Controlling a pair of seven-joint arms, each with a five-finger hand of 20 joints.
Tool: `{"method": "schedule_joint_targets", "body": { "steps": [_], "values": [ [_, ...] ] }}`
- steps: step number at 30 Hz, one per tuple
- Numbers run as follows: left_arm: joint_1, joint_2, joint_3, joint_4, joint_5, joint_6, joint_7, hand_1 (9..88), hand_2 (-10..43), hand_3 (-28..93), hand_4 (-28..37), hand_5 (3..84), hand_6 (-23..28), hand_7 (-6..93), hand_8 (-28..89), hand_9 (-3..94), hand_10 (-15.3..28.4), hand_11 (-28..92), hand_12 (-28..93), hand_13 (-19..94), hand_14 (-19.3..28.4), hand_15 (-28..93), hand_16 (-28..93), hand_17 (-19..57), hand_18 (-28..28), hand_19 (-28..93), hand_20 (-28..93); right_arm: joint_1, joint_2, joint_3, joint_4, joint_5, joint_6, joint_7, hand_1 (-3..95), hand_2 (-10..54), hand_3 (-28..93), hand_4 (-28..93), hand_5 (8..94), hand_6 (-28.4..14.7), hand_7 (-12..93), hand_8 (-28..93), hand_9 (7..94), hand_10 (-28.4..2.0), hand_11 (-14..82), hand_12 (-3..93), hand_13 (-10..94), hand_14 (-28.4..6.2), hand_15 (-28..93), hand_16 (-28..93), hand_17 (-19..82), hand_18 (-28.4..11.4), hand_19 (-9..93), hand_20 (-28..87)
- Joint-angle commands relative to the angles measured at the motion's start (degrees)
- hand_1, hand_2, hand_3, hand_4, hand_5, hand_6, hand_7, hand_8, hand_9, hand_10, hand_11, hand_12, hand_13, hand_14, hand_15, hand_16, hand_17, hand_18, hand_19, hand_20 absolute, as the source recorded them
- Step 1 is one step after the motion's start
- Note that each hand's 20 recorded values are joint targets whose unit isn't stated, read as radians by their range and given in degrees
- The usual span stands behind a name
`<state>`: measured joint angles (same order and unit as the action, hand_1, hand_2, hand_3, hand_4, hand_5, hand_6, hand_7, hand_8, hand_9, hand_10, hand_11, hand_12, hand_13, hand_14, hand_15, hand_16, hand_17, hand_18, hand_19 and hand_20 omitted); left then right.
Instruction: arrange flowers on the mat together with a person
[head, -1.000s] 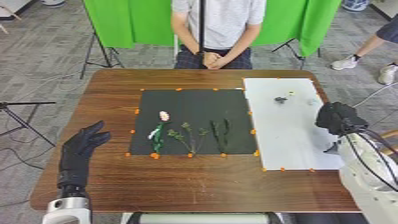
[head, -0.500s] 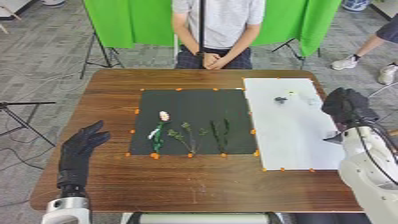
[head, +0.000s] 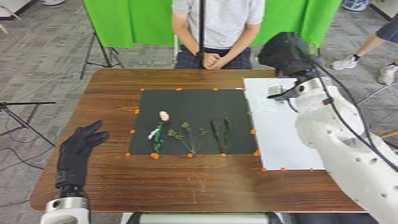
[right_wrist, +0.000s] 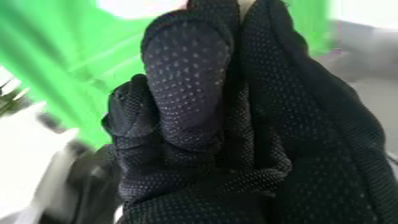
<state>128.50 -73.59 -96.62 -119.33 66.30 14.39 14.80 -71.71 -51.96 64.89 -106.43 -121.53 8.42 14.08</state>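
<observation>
My right hand is over the far end of the white mat, and its black glove is close up in the right wrist view. On the black mat lie a pale-headed flower with a green stem, a branching green sprig and dark green stems. The right hand and arm cover part of the white mat, including where small items lay. At the table's left stands my left hand, open and holding nothing.
A person sits across the table with hands clasped, touching none of the flowers. Orange markers edge both mats. Brown wooden tabletop runs along the near side.
My right hand has swung from the table's right edge forward and leftward to the far end of the white mat. The left hand, the person and the flowers on the black mat stay put.
</observation>
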Motion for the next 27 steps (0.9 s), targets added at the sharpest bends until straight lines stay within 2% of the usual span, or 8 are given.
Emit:
{"method": "schedule_joint_targets", "body": {
  "steps": [1,8,20,27],
  "values": [
    [0.6,-0.04,0.42,0.05,-0.48,0.75,-0.20,17.7,12.8,62,-28.3,50.4,3.9,13.9,-7,53.7,16.1,22,13,42,18.9,23,-2,10.2,12.7,12,18,8.8,-11.2,-13.8,3.0,2.8,-9.9,-1.7,64.0,-9.5,55,-24,84.2,3.0,20,4,92.6,-8.1,5.1,34.5,93,-1.9,42,33,51,-17.7,87,42],
    [0.4,0.02,0.66,0.13,-0.55,0.99,-0.23,17.2,13.6,62,-28.3,50.6,4.0,13.8,-7,53.7,16.1,22,13,42,19.0,23,-2,10.2,12.8,13,18,11.7,-13.6,-21.5,6.1,0.9,-17.2,-2.2,64.0,-9.5,55,-24,84.2,2.9,20,5,92.5,-8.3,5.1,34.7,93,-1.9,42,33,51,-17.7,88,42],
    [0.2,0.15,0.85,0.28,-0.52,0.82,-0.23,16.7,13.3,63,-28.3,50.6,4.0,13.8,-7,53.8,16.2,22,13,42,19.0,24,-2,10.2,12.8,13,19,12.4,-14.8,-25.4,8.9,-2.9,-23.0,-1.4,63.3,-9.5,56,-23,84.2,2.9,20,5,91.9,-8.3,5.5,36.3,93,-2.0,43,34,51,-17.7,88,41],
    [-0.2,0.25,0.93,0.44,-0.48,0.44,-0.46,16.7,13.1,63,-28.3,50.6,3.9,13.8,-7,53.7,16.1,22,13,42,19.0,24,-2,10.2,12.7,13,18,12.2,-15.9,-26.5,11.1,-5.6,-24.1,-1.8,62.3,-9.5,56,-23,83.4,3.4,20,5,91.3,-8.9,5.7,37.4,92,-2.2,44,34,50,-17.9,88,41]
  ]
}}
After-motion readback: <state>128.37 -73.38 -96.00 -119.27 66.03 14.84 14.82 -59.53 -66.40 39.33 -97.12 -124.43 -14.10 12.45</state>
